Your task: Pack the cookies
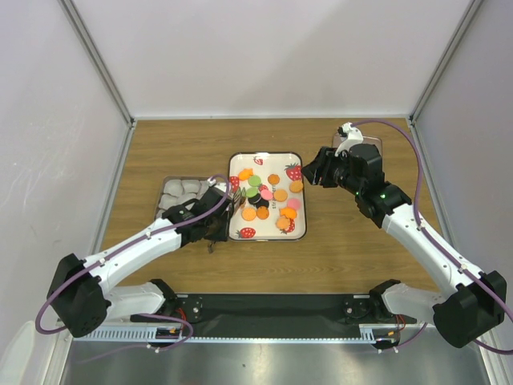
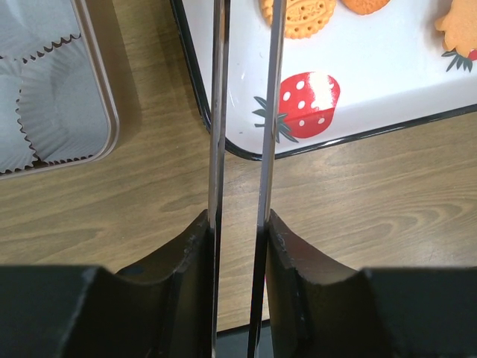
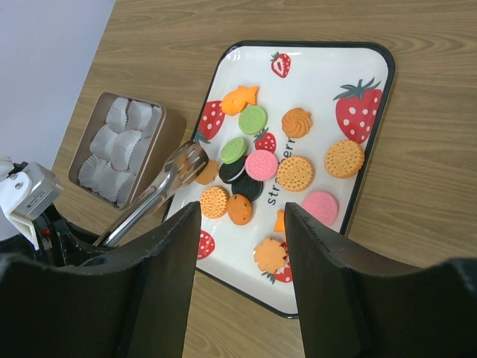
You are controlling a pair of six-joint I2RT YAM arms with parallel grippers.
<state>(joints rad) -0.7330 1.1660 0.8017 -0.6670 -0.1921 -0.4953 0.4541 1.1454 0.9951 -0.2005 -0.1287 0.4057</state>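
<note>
Picking is judged the step in hand: steel tongs [image 3: 160, 190] are clamped in the left pincer [image 2: 237, 224], tips at an orange cookie. Next, 1 cookie must be pinched and carried to the paper-cup tin [image 3: 168, 127]. The right pincer [image 3: 242, 212] is held half open, empty. The cookies [image 3: 261, 165], orange, green, pink and black discs, are scattered on the strawberry tray [image 3: 373, 60].

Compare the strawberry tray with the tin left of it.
The tray is white with strawberry prints and a dark rim; the tin is plain. The tray is larger than the tin. The tray holds loose cookies; the tin holds empty paper cups. Both are rounded rectangles lying flat on the table.
</note>
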